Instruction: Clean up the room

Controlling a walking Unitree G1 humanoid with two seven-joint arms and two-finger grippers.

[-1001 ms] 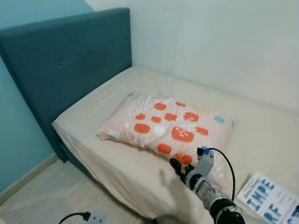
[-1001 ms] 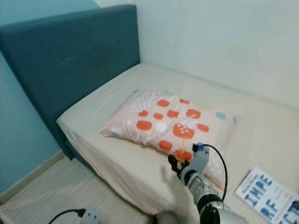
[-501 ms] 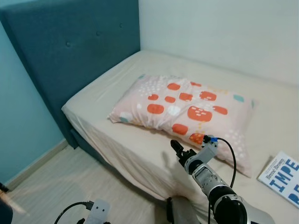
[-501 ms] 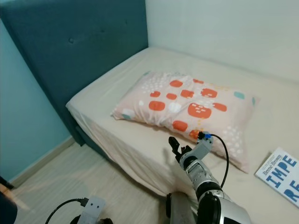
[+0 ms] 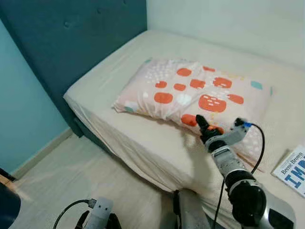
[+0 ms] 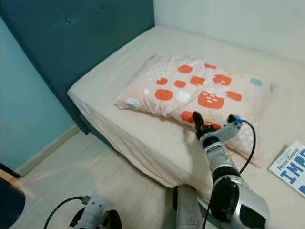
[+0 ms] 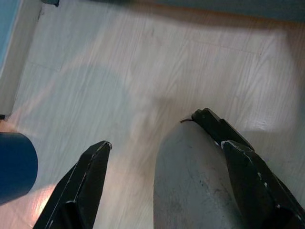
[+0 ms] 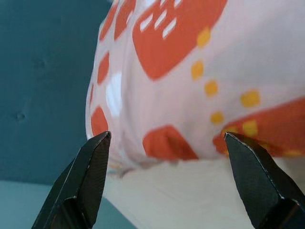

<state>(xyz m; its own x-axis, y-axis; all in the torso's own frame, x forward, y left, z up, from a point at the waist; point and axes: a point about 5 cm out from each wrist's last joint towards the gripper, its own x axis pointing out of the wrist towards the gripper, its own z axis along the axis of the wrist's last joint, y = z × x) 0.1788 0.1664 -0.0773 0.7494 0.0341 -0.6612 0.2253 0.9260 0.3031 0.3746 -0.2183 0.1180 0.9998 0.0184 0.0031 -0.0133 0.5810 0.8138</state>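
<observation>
We reach our right hand [image 5: 202, 125] out over the bed [image 5: 143, 138], its two black fingers [image 8: 90, 176] spread wide apart and gripping nothing. Just ahead of the fingertips lies the pillow [image 5: 195, 95], pale pink with orange-red patches and small yellow and white marks; its near edge sits right in front of the hand, seeming to touch it, though we cannot tell for sure. The pillow rests flat on the cream sheet, and beyond it, further from the hand, rises the dark teal headboard [image 5: 71, 43] against the light blue wall [image 5: 24, 124]. Off to the hand's right side, well apart from it, a book [image 5: 293, 167] with blue lettering on its white cover lies on the mattress. Our left hand [image 7: 157, 191] hangs low over the pale wooden floor [image 7: 119, 71], its fingers also spread open with nothing between them, and a rounded grey part of our own body [image 7: 195, 186] shows just behind them.
</observation>
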